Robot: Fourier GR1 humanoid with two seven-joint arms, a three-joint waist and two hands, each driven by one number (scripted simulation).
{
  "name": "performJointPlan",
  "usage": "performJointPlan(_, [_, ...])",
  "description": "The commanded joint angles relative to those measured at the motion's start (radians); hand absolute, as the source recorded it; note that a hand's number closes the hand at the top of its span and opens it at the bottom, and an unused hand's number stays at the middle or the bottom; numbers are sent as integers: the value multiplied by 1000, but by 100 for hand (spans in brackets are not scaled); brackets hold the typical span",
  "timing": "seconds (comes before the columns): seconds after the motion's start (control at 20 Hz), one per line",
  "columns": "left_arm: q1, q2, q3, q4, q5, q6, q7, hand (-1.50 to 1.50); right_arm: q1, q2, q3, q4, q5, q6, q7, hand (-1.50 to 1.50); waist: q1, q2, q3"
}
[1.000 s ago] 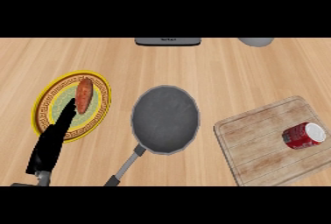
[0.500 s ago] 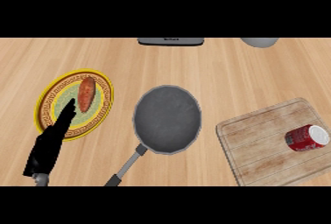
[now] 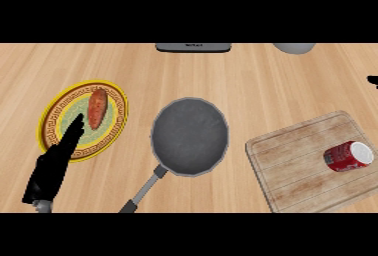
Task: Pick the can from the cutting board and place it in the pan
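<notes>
The left hand [image 3: 52,170] lies flat with straight, released fingers, its tips over the middle of a yellow plate [image 3: 46,122] holding a reddish piece of food [image 3: 97,107]. The grey pan [image 3: 190,135] sits mid-bench [image 3: 244,75], its handle pointing down-left. On the cutting board [image 3: 295,160] the red can [image 3: 347,156] stands upright. At the right edge only a black sliver of the right hand [image 3: 373,81] shows; I cannot tell its state.
</notes>
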Motion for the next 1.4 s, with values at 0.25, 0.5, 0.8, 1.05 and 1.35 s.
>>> performJointPlan(0.25, [21,-55,-22,-32,-71,32,11,0,-103,51,97,-46,67,149,192,-150,-3,-1,0])
performJointPlan(0.5, [37,-58,-1,-59,-64,7,29,0,-110,74,111,-62,98,216,266,-150,-9,-2,0])
performJointPlan(0.8, [33,-62,41,-33,-65,-32,3,0,-56,136,107,-59,161,224,259,-150,-8,0,1])
performJointPlan(1.05, [49,-92,43,-34,-83,-33,-10,0,-75,203,127,-93,203,216,367,-150,-8,-1,0])
performJointPlan(1.35, [-1,-120,52,-2,-124,-39,16,0,-36,210,114,-77,306,232,315,-150,-10,0,1])
